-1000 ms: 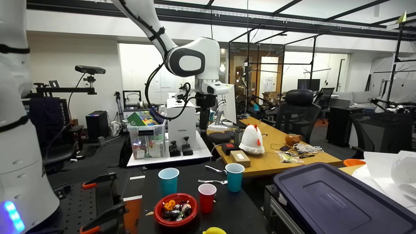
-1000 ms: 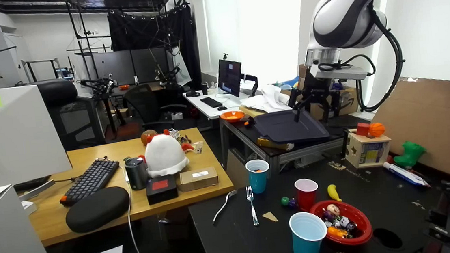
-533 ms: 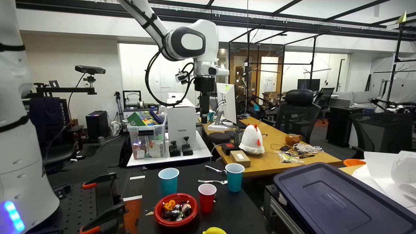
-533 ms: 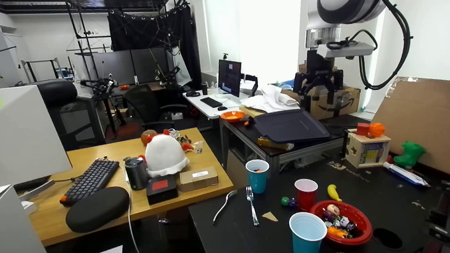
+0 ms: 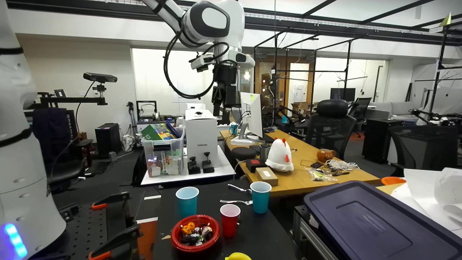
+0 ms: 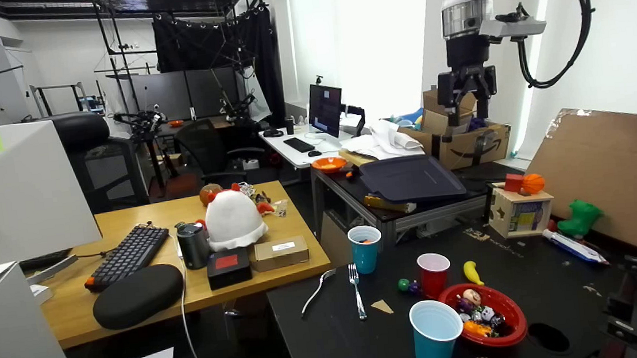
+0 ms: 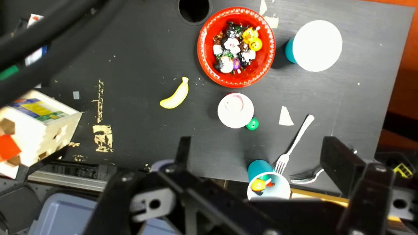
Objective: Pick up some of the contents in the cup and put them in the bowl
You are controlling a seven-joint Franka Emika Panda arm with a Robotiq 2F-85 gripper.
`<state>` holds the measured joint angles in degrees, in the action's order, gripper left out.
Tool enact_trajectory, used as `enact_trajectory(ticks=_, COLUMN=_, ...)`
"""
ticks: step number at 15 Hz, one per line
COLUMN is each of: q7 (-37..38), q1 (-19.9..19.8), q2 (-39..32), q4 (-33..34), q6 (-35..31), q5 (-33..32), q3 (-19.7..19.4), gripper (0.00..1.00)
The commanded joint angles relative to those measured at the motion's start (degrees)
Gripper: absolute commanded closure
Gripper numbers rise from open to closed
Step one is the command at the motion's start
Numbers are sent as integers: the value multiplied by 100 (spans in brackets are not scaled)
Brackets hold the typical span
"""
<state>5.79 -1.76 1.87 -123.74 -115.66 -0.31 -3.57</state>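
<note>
Your claw (image 6: pixel 468 114), spread and empty, has risen at upper right of an exterior view, so the teal cup (image 6: pixel 365 257), lower centre, contents (image 6: pixel 366 242) poorly resolved there, probably awaits picking for the red bowl (image 6: pixel 513 313).

Wrist view: teal cup (image 7: pixel 277 186) partly hidden behind tool (image 7: pixel 257 142); we find its bits (image 7: pixel 258 185) too small to name. In an exterior view, banana (image 5: pixel 238 256) below tool, cut by frame.

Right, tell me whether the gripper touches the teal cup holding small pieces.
Apart: an exterior view shows the gripper high in the air, with a wide gap down to the teal cup.
</note>
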Motion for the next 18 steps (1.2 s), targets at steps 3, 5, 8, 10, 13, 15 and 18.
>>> enact_trajectory(ticks=3, q7=-1191, q1=-25, q2=330, q4=-67, q6=155, q5=-424, q3=42, gripper=0)
enact_trajectory(ticks=5, q7=-1389, q1=-16, q2=444, q4=-170, q6=14, q5=-519, q3=51, gripper=0)
enact_trajectory(ticks=8, q7=-1289, q1=-26, q2=269, q4=-18, q6=43, q5=-423, q3=39, gripper=0)
enact_trajectory(ticks=10, q7=-1289, q1=-26, q2=284, q4=-21, q6=42, q5=-422, q3=39, gripper=0)
enact_trajectory(ticks=13, q7=-1289, q1=-27, q2=243, q4=-21, q6=42, q5=-422, q3=39, gripper=0)
enact_trajectory(ticks=15, q7=-1289, q1=-27, q2=236, q4=-21, q6=42, q5=-422, q3=39, gripper=0)
enact_trajectory(ticks=18, q7=-1289, q1=-27, q2=236, q4=-21, q6=42, q5=-422, q3=39, gripper=0)
